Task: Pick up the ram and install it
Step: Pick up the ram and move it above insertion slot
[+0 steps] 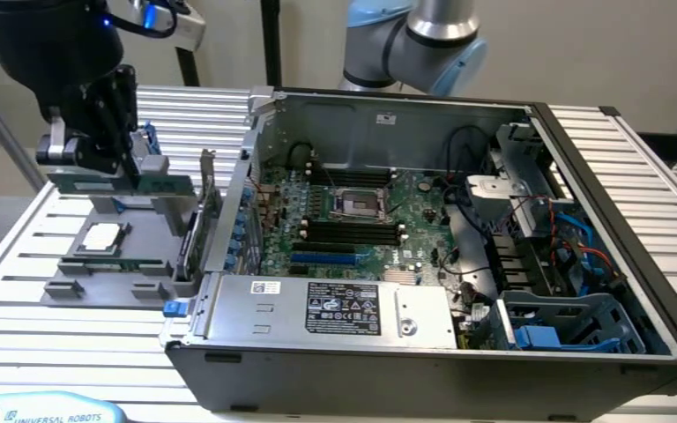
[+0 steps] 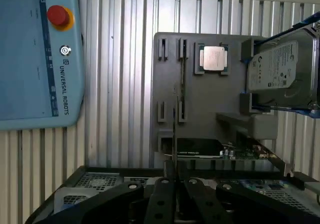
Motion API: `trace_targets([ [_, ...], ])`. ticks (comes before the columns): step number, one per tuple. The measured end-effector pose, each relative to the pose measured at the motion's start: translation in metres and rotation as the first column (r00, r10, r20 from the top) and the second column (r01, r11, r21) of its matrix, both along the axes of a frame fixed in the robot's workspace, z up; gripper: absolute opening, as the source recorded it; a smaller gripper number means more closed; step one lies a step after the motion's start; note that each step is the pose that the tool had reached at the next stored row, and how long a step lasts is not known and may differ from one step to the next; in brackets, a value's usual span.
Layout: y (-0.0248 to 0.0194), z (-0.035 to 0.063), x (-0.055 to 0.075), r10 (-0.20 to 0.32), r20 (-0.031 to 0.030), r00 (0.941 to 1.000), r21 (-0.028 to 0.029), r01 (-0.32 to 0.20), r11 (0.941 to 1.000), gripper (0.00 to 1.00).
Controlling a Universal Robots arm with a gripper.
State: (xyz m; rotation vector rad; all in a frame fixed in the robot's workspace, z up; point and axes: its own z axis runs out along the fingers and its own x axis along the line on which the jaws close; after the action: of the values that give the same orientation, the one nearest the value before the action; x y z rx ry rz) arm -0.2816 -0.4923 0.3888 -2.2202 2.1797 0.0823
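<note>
The ram [image 1: 85,185] is a thin green stick hanging level above the grey parts fixture [image 1: 80,286] at the exterior view's left. My gripper [image 1: 117,172] is shut on its upper edge. In the wrist view the ram [image 2: 175,129] shows edge-on as a thin dark line running out from between my fingers [image 2: 161,199], over the fixture [image 2: 210,109]. The open computer case [image 1: 621,176] lies at the exterior view's right, its motherboard [image 1: 415,207] facing up with black memory slots [image 1: 345,231] beside the processor socket.
On the fixture lie a square silver processor [image 2: 214,58] and a hard drive with blue rails [image 2: 280,69] standing on edge. A green card [image 2: 240,153] stands between fixture and case. A blue teach pendant [image 2: 37,54] lies on the slatted table [image 2: 120,84].
</note>
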Motion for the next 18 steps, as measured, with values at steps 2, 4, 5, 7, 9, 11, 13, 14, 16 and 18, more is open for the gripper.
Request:
trace_targets([
  [2,0.0000,0.0074,0.009,0.000,-0.0006,1.0000,0.0033,0.000,1.0000,0.13],
  [4,0.0000,0.0124,0.018,0.000,-0.0009,1.0000,0.0082,0.000,1.0000,0.13],
  [5,0.0000,0.0140,0.023,0.000,-0.0009,1.0000,0.0112,0.000,0.9999,0.13],
  [7,0.0000,0.0160,0.032,0.000,-0.0011,1.0000,0.0184,0.000,0.9998,0.13],
  [9,0.0000,0.0170,0.041,0.000,-0.0012,1.0000,0.0261,0.000,0.9997,0.13],
  [11,0.0000,0.0175,0.050,0.000,-0.0011,1.0000,0.0335,0.000,0.9994,0.13],
  [13,0.0000,0.0178,0.059,0.000,-0.0011,1.0000,0.0405,0.000,0.9992,0.13],
  [14,0.0000,0.0179,0.064,0.000,-0.0011,1.0000,0.0443,0.000,0.9990,0.13],
  [16,0.0000,0.0179,0.073,0.000,-0.0012,1.0000,0.0509,0.000,0.9987,0.13],
  [18,0.0000,0.0179,0.082,0.000,-0.0011,1.0000,0.0565,0.000,0.9984,0.13],
])
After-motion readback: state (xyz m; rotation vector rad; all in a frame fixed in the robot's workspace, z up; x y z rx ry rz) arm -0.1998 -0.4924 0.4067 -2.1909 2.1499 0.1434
